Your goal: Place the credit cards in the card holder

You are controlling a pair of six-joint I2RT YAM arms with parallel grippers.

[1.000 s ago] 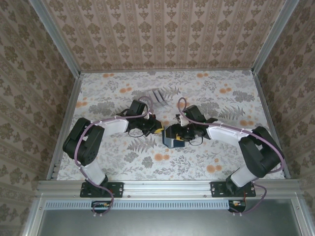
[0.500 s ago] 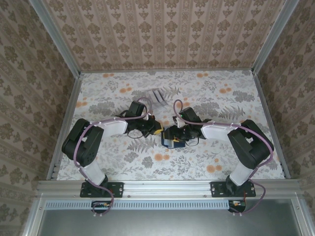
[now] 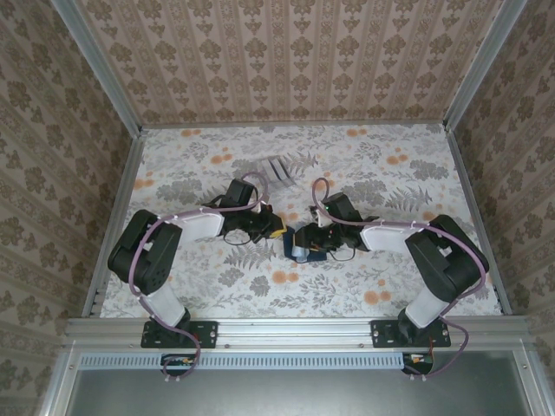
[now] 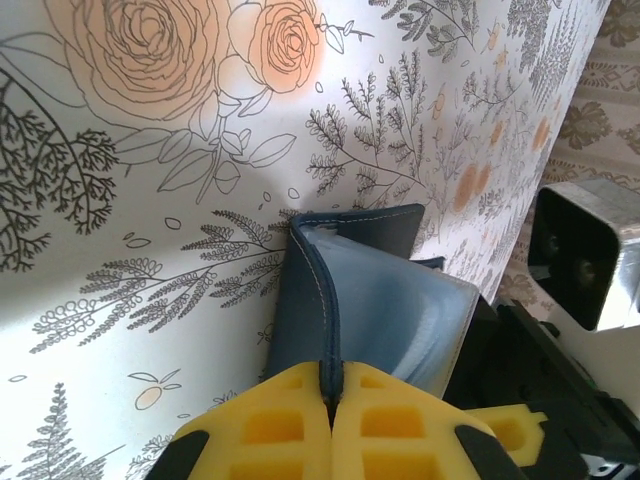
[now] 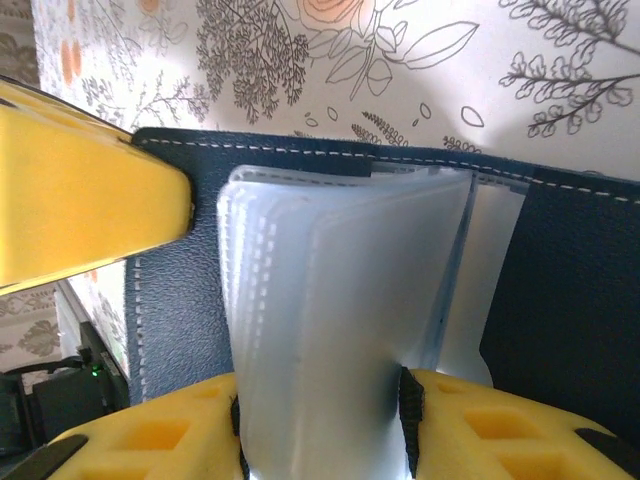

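My left jaws pinched tight on one side of the blue card holder [image 4: 300, 310], my right jaws squeezing its clear pockets [image 5: 330, 330], flowery worktop [image 4: 150, 220] under it.

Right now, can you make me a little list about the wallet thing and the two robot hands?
Card holder: open, on the flowery table
Clear sleeves: fanned up from the navy cover
Left gripper: shut, pinching the edge of the navy cover
Right gripper: closed around the clear sleeves, one finger on each side
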